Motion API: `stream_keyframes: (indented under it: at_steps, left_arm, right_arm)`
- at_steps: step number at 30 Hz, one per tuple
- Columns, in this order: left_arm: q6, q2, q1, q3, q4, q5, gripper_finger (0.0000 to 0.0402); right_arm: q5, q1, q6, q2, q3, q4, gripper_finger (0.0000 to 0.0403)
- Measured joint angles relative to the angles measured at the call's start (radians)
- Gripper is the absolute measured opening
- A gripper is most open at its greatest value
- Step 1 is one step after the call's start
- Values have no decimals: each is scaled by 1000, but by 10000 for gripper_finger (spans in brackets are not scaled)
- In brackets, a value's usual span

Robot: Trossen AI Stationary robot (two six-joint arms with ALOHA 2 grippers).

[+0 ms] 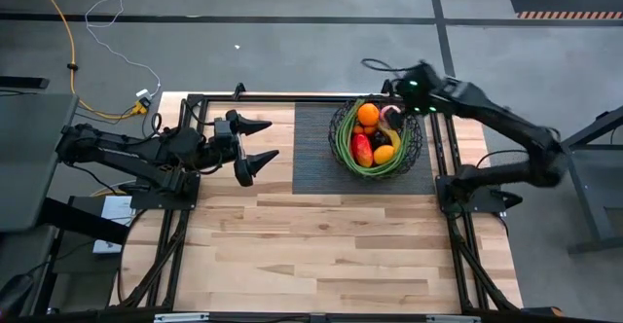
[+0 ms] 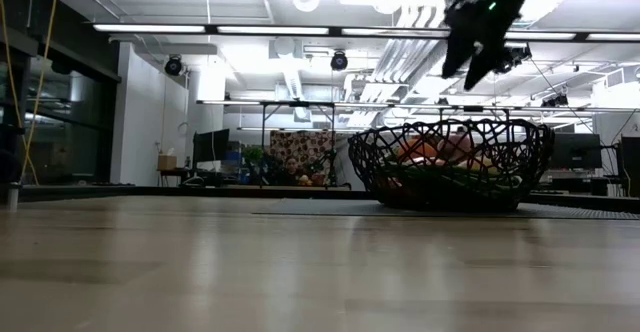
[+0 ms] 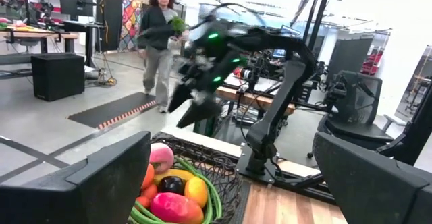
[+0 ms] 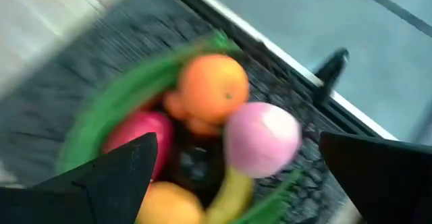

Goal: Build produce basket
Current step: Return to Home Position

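The black wire basket (image 1: 378, 138) stands on a dark ribbed mat at the table's far side and holds oranges (image 1: 368, 115), a red-green mango (image 1: 361, 150), a yellow banana, a dark plum, a pink peach (image 4: 262, 137) and green stalks curled along its wall (image 1: 343, 148). My right gripper (image 1: 396, 91) hangs open above the basket's far right rim, holding nothing; in the low view it hovers well above the basket (image 2: 452, 164). My left gripper (image 1: 261, 140) waits open left of the mat, pointing at the basket.
The ribbed mat (image 1: 316, 158) lies under the basket. The bare wooden tabletop (image 1: 331, 245) stretches toward the near edge. Black frame rails run along the table's sides (image 1: 453, 182). A person (image 3: 159, 35) walks in the room beyond the table.
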Motion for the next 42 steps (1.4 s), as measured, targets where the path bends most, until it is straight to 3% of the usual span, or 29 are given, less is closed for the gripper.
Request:
stream_keyframes:
  at_steps: [4,9,12,16,21,32,37,42]
  left_arm:
    - [-9,0,0,0,0,21,399]
    - [-88,-5,37,0,-3,198,399]
    - [-124,-4,103,0,-4,347,399]
    - [-102,-5,188,0,-4,433,399]
    - [-88,-60,244,1,-3,456,399]
    - [-90,-143,208,1,-127,461,380]
    - [-113,-140,200,1,-120,458,375]
    - [-106,-139,200,1,-121,456,349]
  right_arm:
    - [-52,62,105,-220,-134,131,397]
    - [-170,187,294,-450,-376,476,397]
    - [-201,271,343,-510,-502,788,397]
    - [-200,357,302,-499,-560,1039,397]
    - [-164,431,195,-445,-481,1040,397]
    - [-174,535,38,-310,-345,1022,391]
    - [-174,561,8,-295,-334,1020,359]
    - [-174,561,8,-304,-334,1020,299]
